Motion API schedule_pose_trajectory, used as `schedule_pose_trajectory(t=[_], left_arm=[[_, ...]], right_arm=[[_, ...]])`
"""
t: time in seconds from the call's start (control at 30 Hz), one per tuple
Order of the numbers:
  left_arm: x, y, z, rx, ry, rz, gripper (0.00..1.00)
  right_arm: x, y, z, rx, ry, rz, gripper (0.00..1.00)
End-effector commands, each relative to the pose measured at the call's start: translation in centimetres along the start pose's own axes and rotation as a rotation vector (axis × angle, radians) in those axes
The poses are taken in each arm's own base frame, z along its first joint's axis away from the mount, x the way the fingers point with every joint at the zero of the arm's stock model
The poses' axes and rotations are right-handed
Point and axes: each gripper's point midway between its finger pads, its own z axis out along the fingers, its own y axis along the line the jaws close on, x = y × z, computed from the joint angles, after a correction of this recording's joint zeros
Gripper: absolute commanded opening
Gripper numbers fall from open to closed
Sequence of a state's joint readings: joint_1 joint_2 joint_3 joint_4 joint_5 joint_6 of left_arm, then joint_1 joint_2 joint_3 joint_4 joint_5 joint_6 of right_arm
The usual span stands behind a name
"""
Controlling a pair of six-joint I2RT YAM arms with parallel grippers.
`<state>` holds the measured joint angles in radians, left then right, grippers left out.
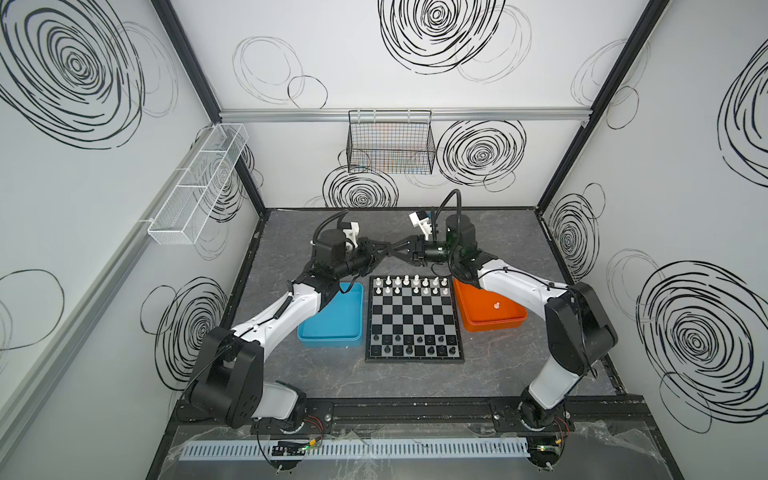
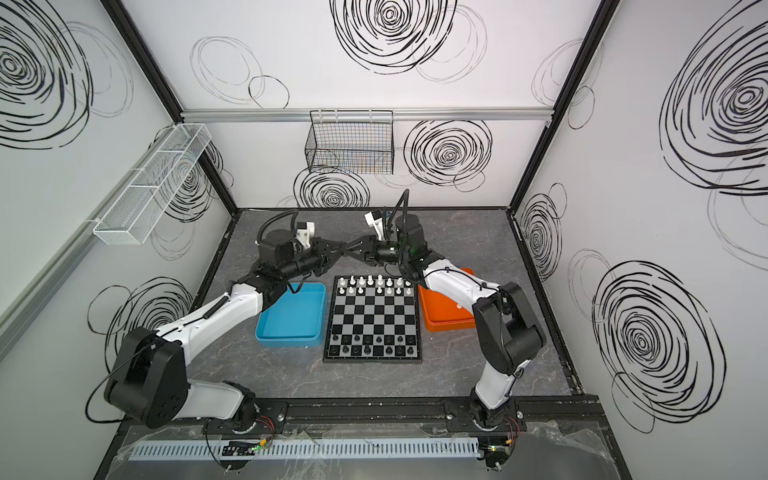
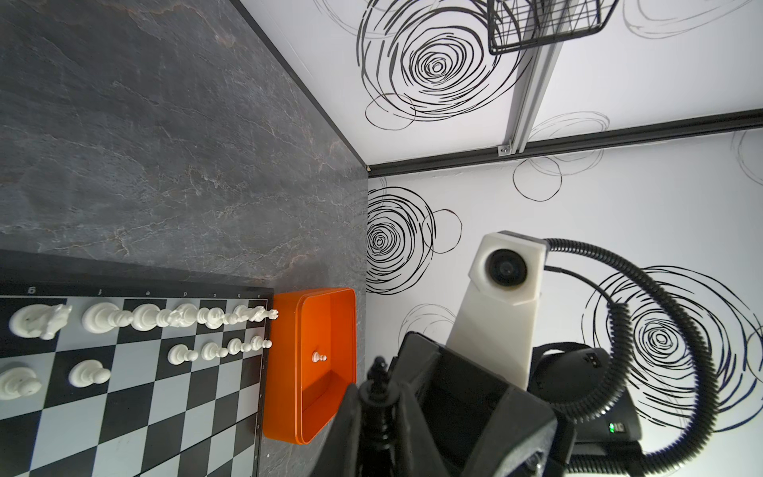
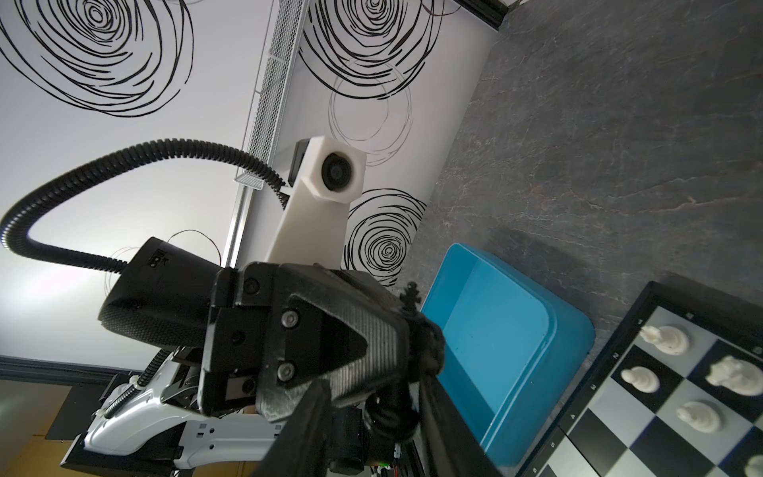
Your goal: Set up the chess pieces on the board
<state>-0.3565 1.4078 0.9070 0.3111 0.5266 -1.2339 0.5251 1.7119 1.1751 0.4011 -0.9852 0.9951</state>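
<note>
While the flat black-and-grey chessboard (image 1: 413, 320) stands with its end rows nearly filled, both arms meet in the air beyond its far edge around a small glossy black chessman (image 4: 411, 295) with a cross on top. The left gripper (image 1: 387, 250) pinches it. The right gripper (image 1: 395, 249) brackets it half-closed, and I cannot tell whether it grips. It looks like a handover: next, one side must release cleanly.

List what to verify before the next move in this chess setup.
1. Left gripper shut on the glossy black cross-topped chess piece: ok.
2. Right gripper gripping that piece: cannot tell.
3. Orange plastic tray emptied: not ok, one small white plastic pawn inside.
4. White pawn row on the black-and-grey checked board complete: not ok, gaps show.
</note>
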Motion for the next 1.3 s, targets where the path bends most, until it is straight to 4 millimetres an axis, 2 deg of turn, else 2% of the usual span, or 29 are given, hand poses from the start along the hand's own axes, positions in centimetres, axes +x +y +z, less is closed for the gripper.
schedule_pose_trajectory(t=[0.0, 0.17, 0.37, 0.77, 1.07, 1.27], left_arm=[[0.0, -1.3, -0.1, 0.04, -0.001, 0.029, 0.0], [-0.1, -1.5, -0.2, 0.043, -0.002, 0.028, 0.0], [-0.2, -1.6, -0.2, 0.045, -0.005, 0.03, 0.0], [-0.1, -1.6, -0.2, 0.052, -0.002, 0.03, 0.0], [-0.5, -1.5, -0.4, 0.054, -0.014, 0.025, 0.0], [-0.5, -1.4, -0.5, 0.054, -0.014, 0.025, 0.02]], right_arm=[[0.8, 0.5, 0.4, -0.018, 0.031, 0.009, 0.39], [0.9, 0.1, 0.5, -0.011, 0.037, 0.019, 0.38], [0.9, 0.0, 0.6, -0.009, 0.039, 0.023, 0.29], [1.3, -0.4, 1.1, -0.011, 0.062, 0.044, 0.31], [1.6, -0.7, 1.3, -0.008, 0.076, 0.054, 0.21], [1.4, -0.6, 1.1, -0.003, 0.067, 0.049, 0.19]])
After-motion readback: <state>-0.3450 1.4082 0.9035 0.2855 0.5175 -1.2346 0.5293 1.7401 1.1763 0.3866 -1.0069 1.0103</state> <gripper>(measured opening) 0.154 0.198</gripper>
